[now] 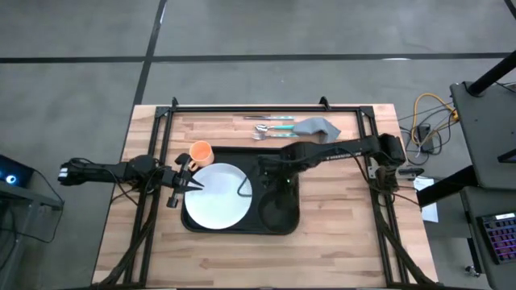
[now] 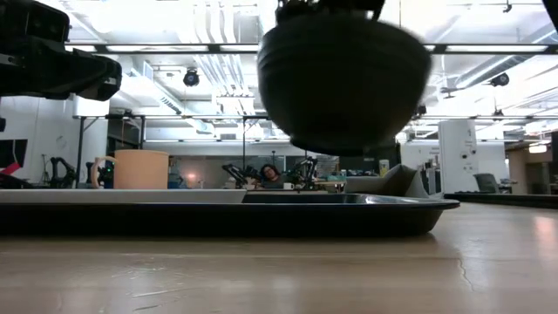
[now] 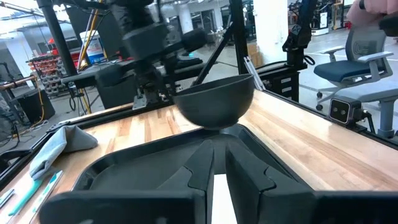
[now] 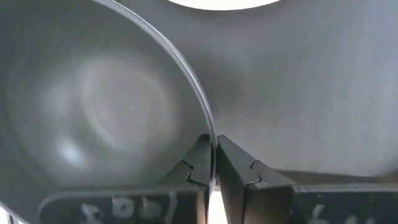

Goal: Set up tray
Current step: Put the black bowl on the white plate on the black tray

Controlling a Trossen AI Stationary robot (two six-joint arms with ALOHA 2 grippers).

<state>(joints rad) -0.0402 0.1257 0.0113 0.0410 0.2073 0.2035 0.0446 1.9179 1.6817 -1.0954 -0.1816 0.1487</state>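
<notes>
The black tray (image 1: 242, 158) lies mid-table with a white plate (image 1: 218, 196) on its left part. A dark bowl (image 2: 344, 78) hangs above the tray's right part, with my right gripper (image 4: 214, 144) shut on it; the bowl also shows in the left wrist view (image 3: 214, 102). The right arm reaches in from the table's right edge to its gripper (image 1: 270, 171). My left gripper (image 1: 193, 182) waits level at the tray's left edge, over the plate's rim. Its fingers (image 3: 249, 171) are shut with nothing between them. My right gripper pinches the bowl's rim (image 4: 210, 134), one finger inside the bowl and one outside. The fingers come from above, pointing steeply down. The bowl is lifted clear of the tray (image 2: 261, 214), hanging with its bottom down.
An orange cup (image 1: 200, 151) stands by the tray's far left corner. Cutlery with teal handles (image 1: 270, 125) and a folded grey cloth (image 1: 316, 126) lie near the table's far edge. Bare wood (image 1: 242, 258) lies along the near edge, in front of the tray.
</notes>
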